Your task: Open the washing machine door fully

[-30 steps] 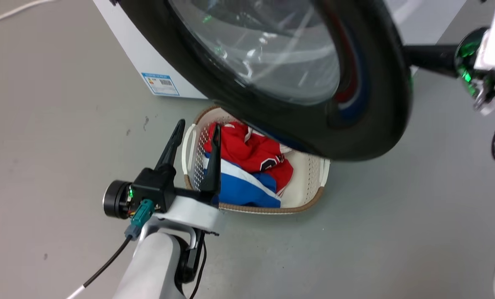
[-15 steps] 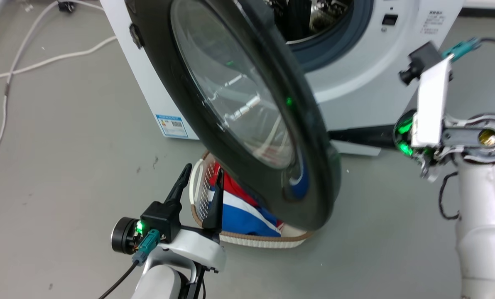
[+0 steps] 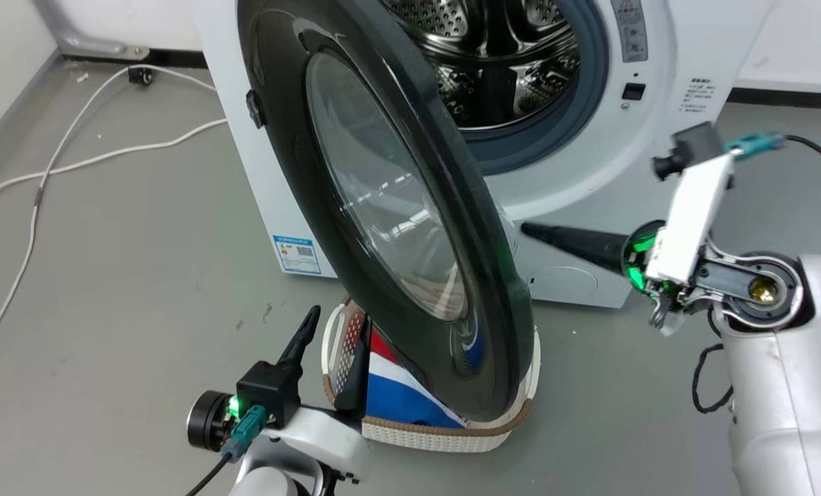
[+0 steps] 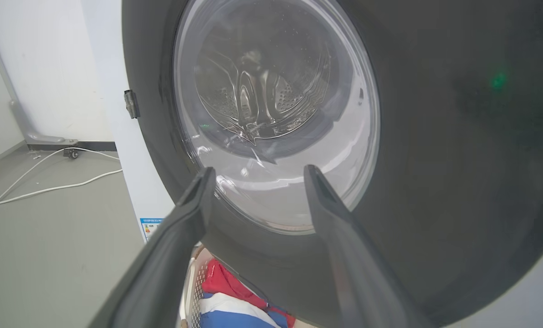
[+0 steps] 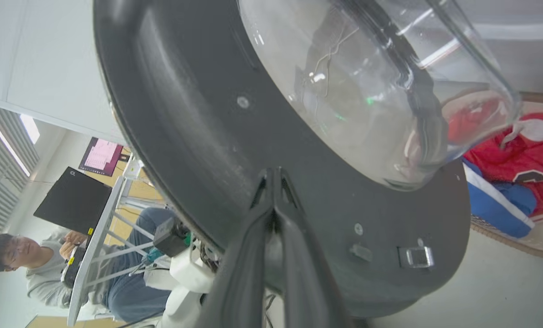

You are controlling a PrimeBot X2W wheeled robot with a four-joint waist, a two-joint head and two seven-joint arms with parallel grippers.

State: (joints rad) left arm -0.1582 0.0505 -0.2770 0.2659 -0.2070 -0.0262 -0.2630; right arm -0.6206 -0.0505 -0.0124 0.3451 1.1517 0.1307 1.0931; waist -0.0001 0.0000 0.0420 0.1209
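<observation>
The washing machine door is black and glossy with a clear glass bowl. It stands partly swung out from the white washing machine, hinged on the left, and the steel drum is uncovered. My right gripper is shut with nothing in it. It points left at the door's inner side, and in the right wrist view the right gripper has its tips close against the door's dark inner face. My left gripper is open, low in front of the door's outer face, and apart from it.
A cream laundry basket with red, blue and white clothes sits on the floor under the door's lower edge. White cables run over the grey floor at the left. A person sits at a desk behind me.
The head camera has tilted up, bringing the drum and machine front into view. The door now looks more edge-on, and my right fingertips show beside its rim. The left gripper has held its place.
</observation>
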